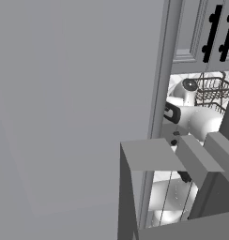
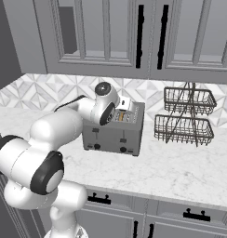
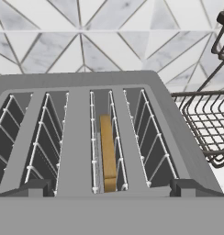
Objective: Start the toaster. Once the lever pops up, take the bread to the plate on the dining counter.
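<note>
While the bread (image 3: pixel 108 153) stands on edge, deep in a middle slot of the toaster (image 2: pixel 116 131) on the counter (image 2: pixel 180 169), the gripper (image 2: pixel 125 103), fingers spread wide and empty above it, should probably seek the front lever and press straight down.

Wire basket rack (image 2: pixel 184 116) beside dark-handled wall cabinets (image 2: pixel 152 32).

Bread (image 3: pixel 108 153) wedged upright in a narrow toaster (image 2: pixel 116 132) slot, wire guides close on both sides. Open room above the slots. Wire basket rack (image 2: pixel 185 116) near the toaster's right; wall cabinets (image 2: pixel 148 37) overhead.
</note>
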Tool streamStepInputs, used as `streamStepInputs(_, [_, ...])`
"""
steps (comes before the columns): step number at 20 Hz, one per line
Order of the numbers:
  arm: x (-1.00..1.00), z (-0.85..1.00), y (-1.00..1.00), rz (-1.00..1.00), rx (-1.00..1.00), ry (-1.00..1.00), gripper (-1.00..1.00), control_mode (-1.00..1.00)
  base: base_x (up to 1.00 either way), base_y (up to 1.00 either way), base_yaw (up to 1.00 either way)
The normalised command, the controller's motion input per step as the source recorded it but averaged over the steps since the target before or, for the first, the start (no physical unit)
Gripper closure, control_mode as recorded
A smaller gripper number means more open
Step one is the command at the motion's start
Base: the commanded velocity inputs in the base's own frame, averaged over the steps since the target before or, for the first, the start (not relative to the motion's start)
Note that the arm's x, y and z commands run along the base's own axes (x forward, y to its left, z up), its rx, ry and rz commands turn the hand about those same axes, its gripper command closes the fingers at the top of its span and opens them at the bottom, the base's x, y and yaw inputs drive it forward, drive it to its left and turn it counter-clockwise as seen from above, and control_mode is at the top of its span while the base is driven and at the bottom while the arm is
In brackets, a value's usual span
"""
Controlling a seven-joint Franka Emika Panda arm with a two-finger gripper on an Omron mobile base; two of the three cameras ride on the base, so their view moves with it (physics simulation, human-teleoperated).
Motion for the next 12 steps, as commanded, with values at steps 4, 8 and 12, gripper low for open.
streamStepInputs(4, [0.00,0.00,0.00,0.00,0.00,0.00,-1.00,-1.00,0.00,0.00,0.00])
streamStepInputs(8, [0.00,0.00,0.00,0.00,0.00,0.00,-1.00,-1.00,0.00,0.00,0.00])
streamStepInputs(12, [0.00,0.00,0.00,0.00,0.00,0.00,-1.00,-1.00,0.00,0.00,0.00])
